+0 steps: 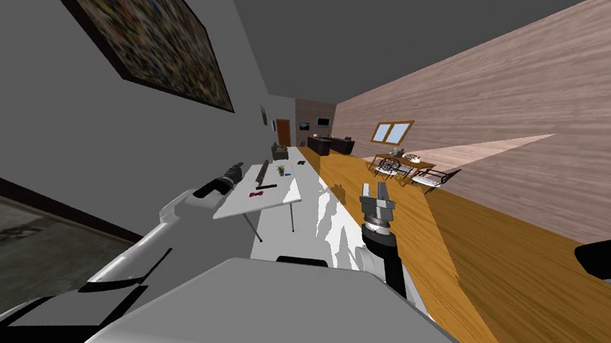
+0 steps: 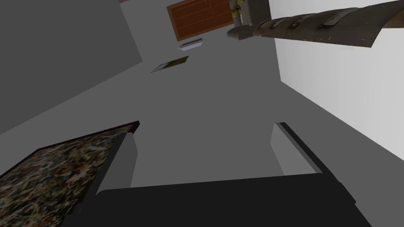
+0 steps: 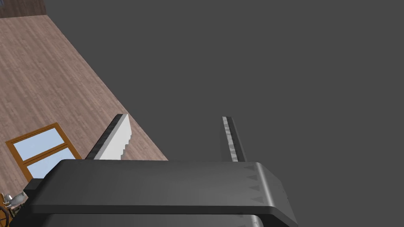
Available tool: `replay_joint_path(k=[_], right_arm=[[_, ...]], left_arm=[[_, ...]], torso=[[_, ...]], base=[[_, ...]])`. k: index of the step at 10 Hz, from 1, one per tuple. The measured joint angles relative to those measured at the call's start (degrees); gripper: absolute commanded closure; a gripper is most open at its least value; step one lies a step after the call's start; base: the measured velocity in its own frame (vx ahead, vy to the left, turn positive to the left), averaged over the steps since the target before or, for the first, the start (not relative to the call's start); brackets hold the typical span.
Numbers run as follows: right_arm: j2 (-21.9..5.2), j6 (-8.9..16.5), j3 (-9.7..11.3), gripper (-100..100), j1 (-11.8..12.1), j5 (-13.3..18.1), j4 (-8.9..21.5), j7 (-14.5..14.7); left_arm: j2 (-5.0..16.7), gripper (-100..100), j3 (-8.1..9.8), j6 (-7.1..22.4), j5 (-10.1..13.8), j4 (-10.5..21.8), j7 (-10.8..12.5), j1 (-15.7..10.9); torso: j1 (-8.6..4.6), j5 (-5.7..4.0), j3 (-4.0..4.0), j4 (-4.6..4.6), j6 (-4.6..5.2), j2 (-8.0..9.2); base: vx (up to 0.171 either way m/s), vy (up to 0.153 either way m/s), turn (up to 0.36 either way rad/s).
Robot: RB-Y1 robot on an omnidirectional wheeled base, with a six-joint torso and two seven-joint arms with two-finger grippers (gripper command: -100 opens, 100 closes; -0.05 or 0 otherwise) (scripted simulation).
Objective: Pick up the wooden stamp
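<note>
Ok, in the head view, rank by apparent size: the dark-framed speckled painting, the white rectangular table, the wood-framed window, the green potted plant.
1. dark-framed speckled painting
2. white rectangular table
3. wood-framed window, shrunk by distance
4. green potted plant

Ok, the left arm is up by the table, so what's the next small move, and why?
Probably turn the left gripper toward the white table. Its open fingers point along the grey wall, while the long brown piece, likely the stamp, lies on the table off to one side. The right gripper is open, away from the table.
</note>
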Motion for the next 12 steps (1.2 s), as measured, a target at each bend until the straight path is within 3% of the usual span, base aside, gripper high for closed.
replay_joint_path(k=[6, 9, 11, 12], right_arm=[[0.0, 0.0, 0.0, 0, 0.0, 0.0, 0.0, 0.0], [0.0, 0.0, 0.0, 0, 0.0, 0.0, 0.0, 0.0], [0.0, 0.0, 0.0, 0, 0.0, 0.0, 0.0, 0.0], [0.0, 0.0, 0.0, 0, 0.0, 0.0, 0.0, 0.0]], left_arm=[[5.4, -100, 1.60, 10.3, 3.7, 8.7, 0.0, -4.1], [9.1, -100, 2.06, 14.6, 7.1, 14.5, -0.3, -6.7], [9.4, -100, 2.41, 17.6, 7.3, 16.2, -0.4, -7.4], [10.3, -100, 2.12, 19.1, 8.2, 18.9, -0.6, -9.3]], torso=[[0.00, 0.01, -0.05, -0.02, -0.06, -0.08], [-0.01, 0.00, -0.07, -0.03, -0.01, -0.13], [-0.01, 0.02, -0.07, -0.03, -0.06, -0.12], [-0.03, 0.00, -0.10, -0.04, 0.01, -0.17]], base=[[-0.013, 0.003, -0.116], [0.001, 0.005, -0.129], [0.005, 0.000, -0.082], [0.012, 0.007, -0.105]])
